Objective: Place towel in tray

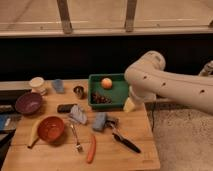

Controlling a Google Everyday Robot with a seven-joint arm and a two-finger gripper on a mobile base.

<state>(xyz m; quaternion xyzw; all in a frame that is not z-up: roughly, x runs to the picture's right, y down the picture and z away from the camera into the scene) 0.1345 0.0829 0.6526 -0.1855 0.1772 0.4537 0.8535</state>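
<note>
Arm (170, 85): big and white, it comes in from the right and hides the right side of the tray.
Gripper (129, 105): pale tip at the tray's front right corner, over the table. I cannot tell if it is open or closed. The towel is not in it.
Towel (99, 121): blue-grey and folded, flat on the table (50, 157), just in front of the tray and outside it.
Tray (97, 80): green, at the back of the table. An orange ball (106, 83) and some dark bits (100, 98) lie in it.
Beside the towel: a black-handled tool (122, 140) to its right, a grey lump (78, 114) to its left.
Left side: purple bowl (28, 102), red bowl (50, 128), banana (34, 135), fork (76, 137).
</note>
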